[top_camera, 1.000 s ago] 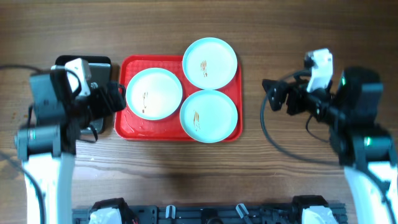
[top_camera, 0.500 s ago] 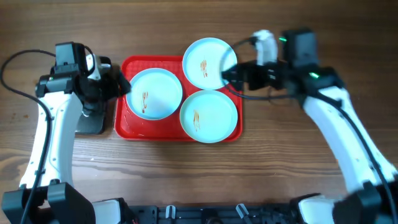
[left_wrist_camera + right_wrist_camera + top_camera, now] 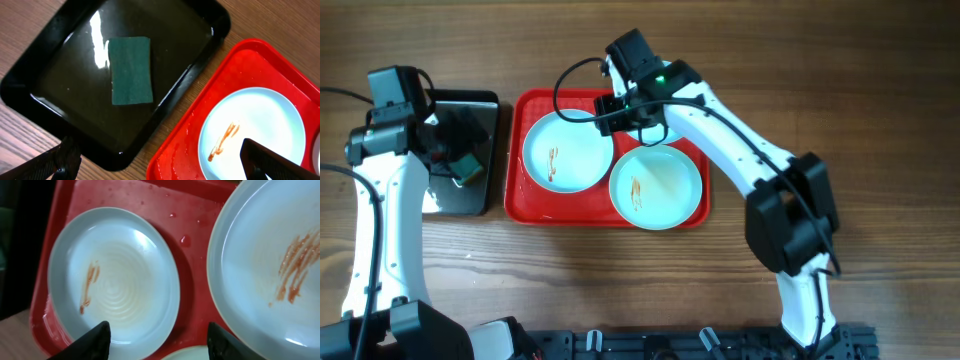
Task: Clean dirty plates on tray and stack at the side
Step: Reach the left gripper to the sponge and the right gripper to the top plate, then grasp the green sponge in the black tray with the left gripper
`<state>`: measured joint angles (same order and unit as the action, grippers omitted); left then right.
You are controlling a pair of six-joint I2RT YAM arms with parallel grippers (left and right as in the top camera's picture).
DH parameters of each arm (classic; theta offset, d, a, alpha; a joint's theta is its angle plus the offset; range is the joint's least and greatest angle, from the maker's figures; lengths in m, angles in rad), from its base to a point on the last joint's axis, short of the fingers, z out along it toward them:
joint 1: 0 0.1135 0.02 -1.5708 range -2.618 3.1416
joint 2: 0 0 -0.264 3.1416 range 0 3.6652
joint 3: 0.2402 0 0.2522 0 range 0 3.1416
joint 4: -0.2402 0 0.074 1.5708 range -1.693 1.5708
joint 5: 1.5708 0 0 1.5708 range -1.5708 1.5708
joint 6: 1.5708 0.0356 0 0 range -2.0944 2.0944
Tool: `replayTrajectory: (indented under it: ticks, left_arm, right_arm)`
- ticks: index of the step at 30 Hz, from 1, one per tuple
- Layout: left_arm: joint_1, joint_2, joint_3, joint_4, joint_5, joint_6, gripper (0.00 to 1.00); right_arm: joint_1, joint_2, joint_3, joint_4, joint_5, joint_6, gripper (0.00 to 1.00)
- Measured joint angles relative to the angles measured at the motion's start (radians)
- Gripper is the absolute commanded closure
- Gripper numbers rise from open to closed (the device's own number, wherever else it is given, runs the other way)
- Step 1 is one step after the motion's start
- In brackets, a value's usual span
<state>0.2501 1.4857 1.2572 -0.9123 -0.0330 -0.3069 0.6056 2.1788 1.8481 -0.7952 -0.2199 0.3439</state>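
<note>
1. Overhead, far left: left gripper hangs over the black tray. Jaws spread wide, nothing btwn them.
2. Black tray: glossy, sits just beside the red tray on its left. Holds 1 green sponge, lying flat, not touched.
3. Red tray: carries all 3 plates, none stacked at the side yet. Left plate, front plate and back plate each show a brown smear near centre.
4. Right gripper: reaches in over the tray's back half, above the gap btwn left plate and back plate. Fingers apart, pinching nothing visible.
5. Handling (est.): plates look stiff, light, smooth and shallow. Droplets on the tray suggest wet, slippery surfaces. Prob. breakable if dropped. Best hold is at the raised rim, one finger over and one under. Flat centre gives no purchase.
6. View notes: overhead hides most of the back plate under the right arm, but right wrist shows its smear and the droplets. Left wrist shows the sponge whole, whereas overhead has it partly under the left arm. Only overhead shows the front plate entire.
</note>
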Motion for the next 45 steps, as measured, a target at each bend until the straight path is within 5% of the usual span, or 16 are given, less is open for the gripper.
replayTrajectory:
  ticks: [19,24,33,45]
  left_arm:
    - [0.025,0.000,0.000,0.000,-0.017,0.000,0.00]
    - [0.046,0.003,0.000,0.000,-0.023,-0.003,0.00]
    - [0.112,0.123,0.001,0.039,-0.029,-0.019,0.12]
    - [0.112,0.390,0.002,0.275,-0.009,-0.010,0.18]
  right_arm:
    - [0.023,0.143,0.000,0.042,0.027,0.133,0.76]
    - [0.023,0.172,0.000,0.055,0.026,0.152,0.96]
    - [0.023,0.174,0.000,0.062,0.023,0.153,0.96]
    - [0.024,0.174,0.000,0.072,0.023,0.144,0.96]
